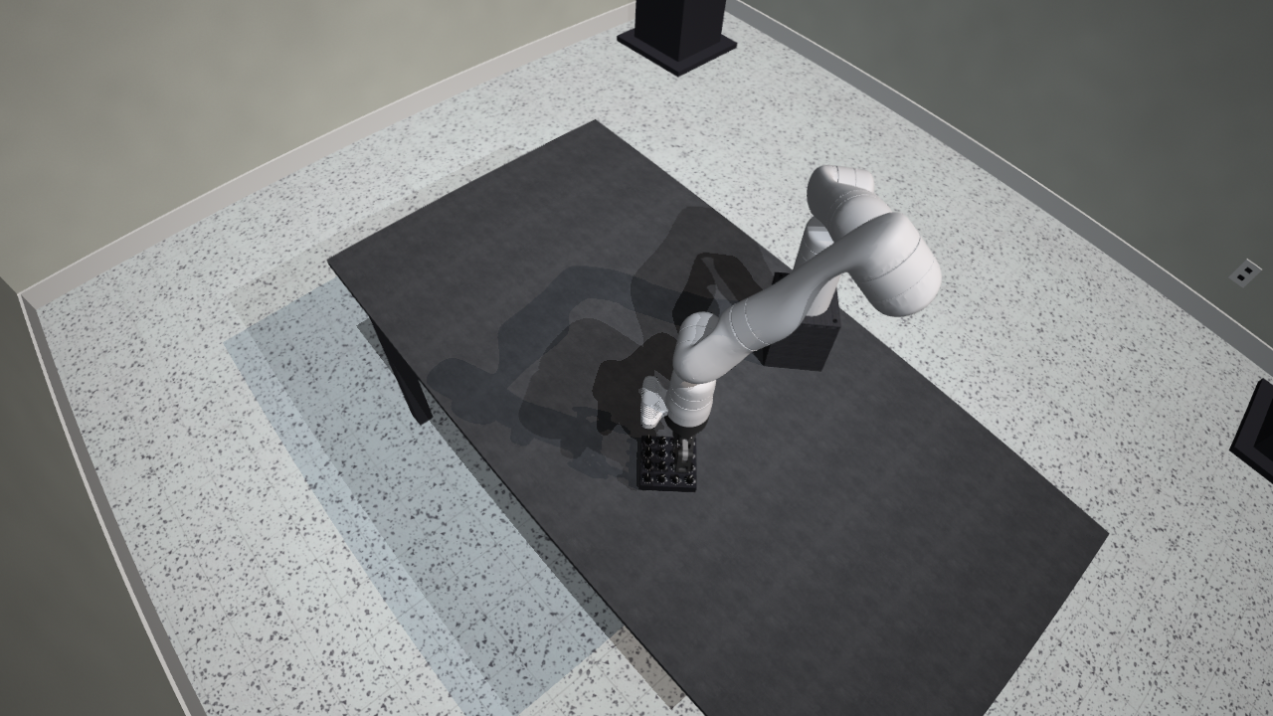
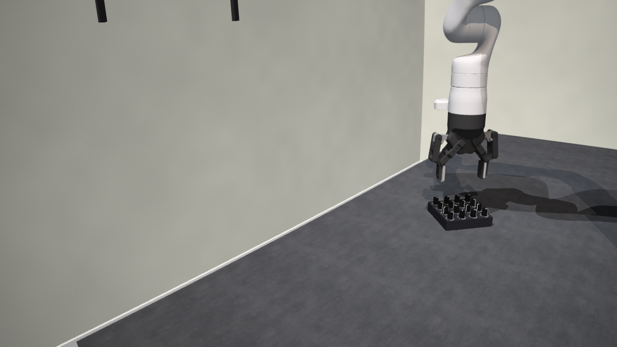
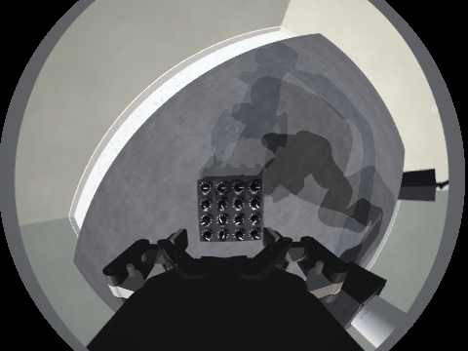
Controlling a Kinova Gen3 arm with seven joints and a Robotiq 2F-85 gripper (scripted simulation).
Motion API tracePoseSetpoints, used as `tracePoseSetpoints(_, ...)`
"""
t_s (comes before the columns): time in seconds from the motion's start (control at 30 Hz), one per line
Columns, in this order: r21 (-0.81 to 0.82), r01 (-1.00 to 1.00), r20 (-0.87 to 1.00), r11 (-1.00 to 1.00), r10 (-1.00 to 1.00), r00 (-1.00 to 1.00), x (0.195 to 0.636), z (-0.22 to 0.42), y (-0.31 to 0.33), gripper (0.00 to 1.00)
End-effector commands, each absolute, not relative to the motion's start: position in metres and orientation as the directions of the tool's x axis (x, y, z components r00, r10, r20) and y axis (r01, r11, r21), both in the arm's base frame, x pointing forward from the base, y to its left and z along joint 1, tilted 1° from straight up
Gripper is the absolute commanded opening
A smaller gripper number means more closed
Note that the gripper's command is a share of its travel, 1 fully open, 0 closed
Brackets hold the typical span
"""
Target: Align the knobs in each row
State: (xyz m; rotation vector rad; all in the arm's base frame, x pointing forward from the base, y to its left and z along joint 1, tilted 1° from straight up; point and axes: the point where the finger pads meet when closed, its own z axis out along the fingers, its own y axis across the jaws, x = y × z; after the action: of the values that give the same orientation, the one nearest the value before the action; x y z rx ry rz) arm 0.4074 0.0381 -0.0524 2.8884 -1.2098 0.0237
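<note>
The black knob box [image 1: 667, 465] [image 2: 458, 213] [image 3: 230, 211] stands on the dark table [image 1: 845, 498] [image 2: 345, 276] well in from its long edges, with several black knobs in a square grid. My gripper [image 2: 462, 176] [image 3: 224, 237] is open and empty. It points straight down and hangs a short way above the box, over its far side in the exterior view. In the top view the wrist [image 1: 689, 405] covers part of the box. The knobs' white lines and the printed names are too small to read.
The arm's black base block [image 1: 801, 342] stands on the table behind the box. The table's long edge runs some way from the box. A black pedestal [image 1: 678, 31] stands on the floor at the far wall.
</note>
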Motion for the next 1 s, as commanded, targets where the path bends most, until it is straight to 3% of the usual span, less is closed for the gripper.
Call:
tracePoseSetpoints(0.0, 0.001, -0.713, 0.019, -0.701, -0.713, 0.701, 0.4087, -0.0514, 0.0401, 1.00)
tracePoseSetpoints(0.2, 0.000, -0.714, 0.019, -0.700, -0.714, 0.700, 0.4089, -0.0513, 0.0403, 1.00)
tracePoseSetpoints(0.23, 0.000, -0.714, 0.019, -0.700, -0.714, 0.700, 0.4089, -0.0513, 0.0403, 0.19)
tracePoseSetpoints(0.97, 0.000, -0.714, 0.019, -0.700, -0.714, 0.700, 0.4089, -0.0513, 0.0403, 0.19)
